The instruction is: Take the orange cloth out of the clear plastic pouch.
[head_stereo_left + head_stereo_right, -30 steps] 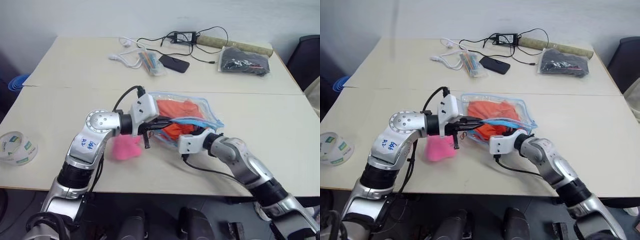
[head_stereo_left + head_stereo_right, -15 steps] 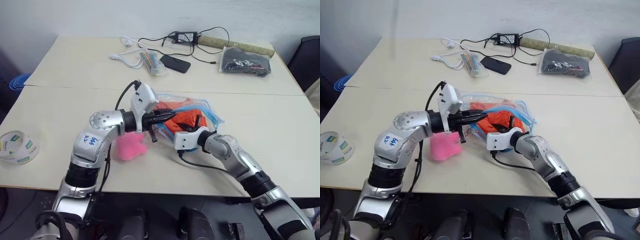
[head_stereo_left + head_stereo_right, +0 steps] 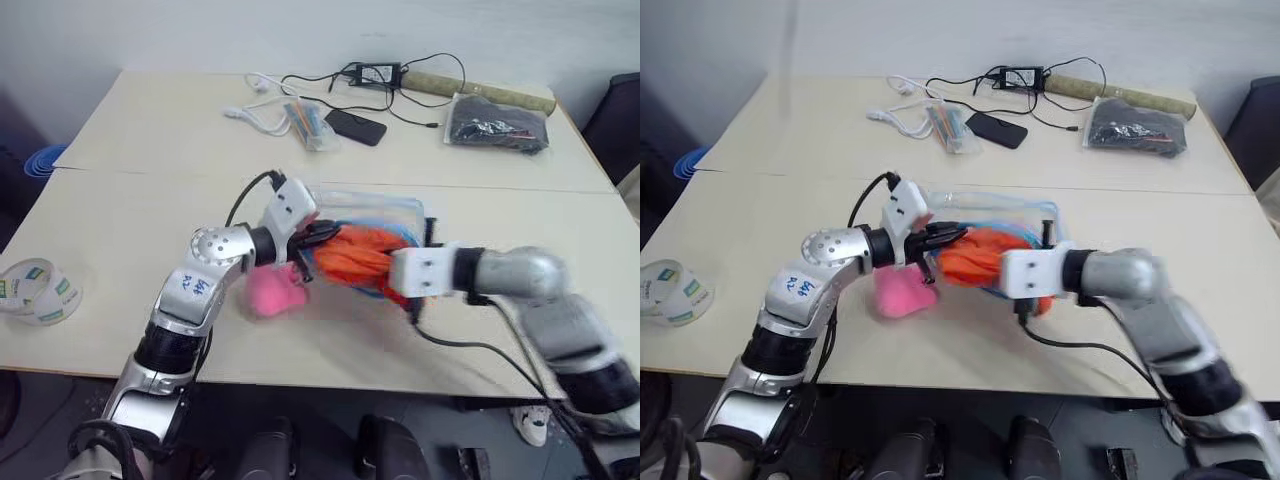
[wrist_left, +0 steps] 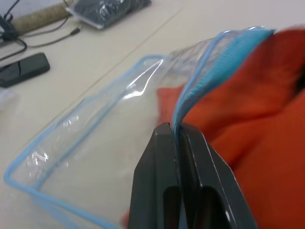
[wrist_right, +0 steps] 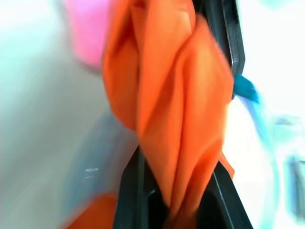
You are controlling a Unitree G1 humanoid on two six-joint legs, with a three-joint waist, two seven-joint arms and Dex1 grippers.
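The desk is lying broad and pale, two smooth cream tops butted along a thin seam. Near its middle the pouch is sitting as a flat, glossy see-through vinyl rectangle with rounded corners and light-blue trim; its near side is being hidden by the cloth and both pincers, and only its far edge is reading clearly from the head views. The cloth is bunching into a bright orange, wrinkled soft mass at the pouch's mouth, part of it drawn out into the air and part still lying under the clear film, as the left wrist view is showing. Just beside it, the pink plush is lying fuzzy and rounded on the desk, its upper part covered by the left arm.

The right pincer is clamping a twisted fold of the cloth between its black fingers; in the head views its tips are being blurred and cannot be made out. The left pincer is pinching the pouch's ribbed blue zipper edge, its two dark fingers pressed together on the trim.

At the far side a dark-filled pouch, a black phone, a charger with cables and a roll of tape at the left edge are lying well apart from the work.
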